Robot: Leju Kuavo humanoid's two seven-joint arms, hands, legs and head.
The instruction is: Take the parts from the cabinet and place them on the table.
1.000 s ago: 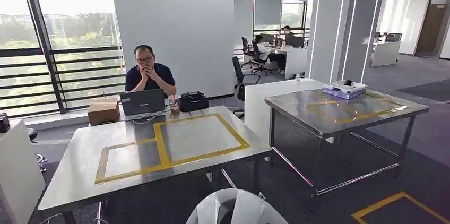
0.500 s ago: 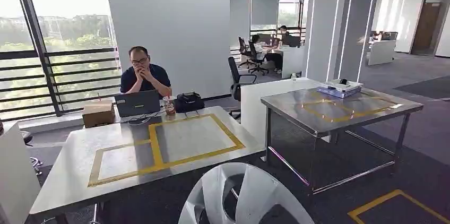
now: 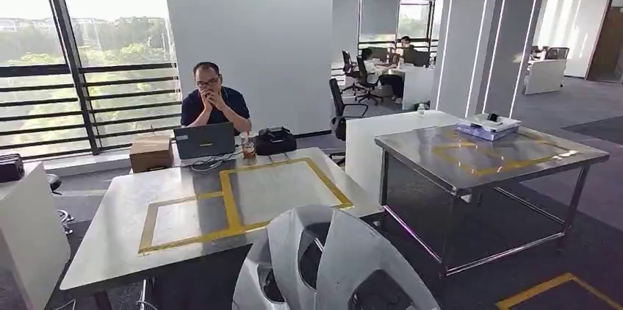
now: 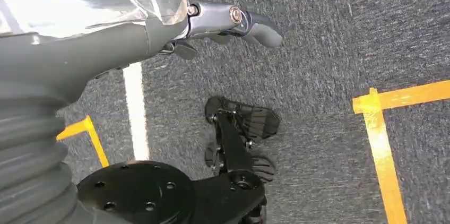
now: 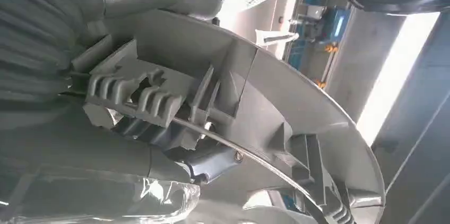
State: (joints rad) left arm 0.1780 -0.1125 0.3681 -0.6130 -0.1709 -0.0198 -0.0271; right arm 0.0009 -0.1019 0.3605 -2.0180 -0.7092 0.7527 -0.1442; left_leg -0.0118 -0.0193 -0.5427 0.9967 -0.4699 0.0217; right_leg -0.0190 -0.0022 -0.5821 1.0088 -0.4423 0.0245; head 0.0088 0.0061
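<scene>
On steel table: yellow tape.

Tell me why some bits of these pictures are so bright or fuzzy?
Head view: daylight through the window washes out the sky, and the steel table shines pale. Right wrist view: the grey wheel cover is close and soft-edged, with bright glare behind. Left wrist view: the carpet is evenly lit.

Open office, tons of daylight

Big window left of the grey pillar; steel table right of it, dark carpet underneath.
</scene>
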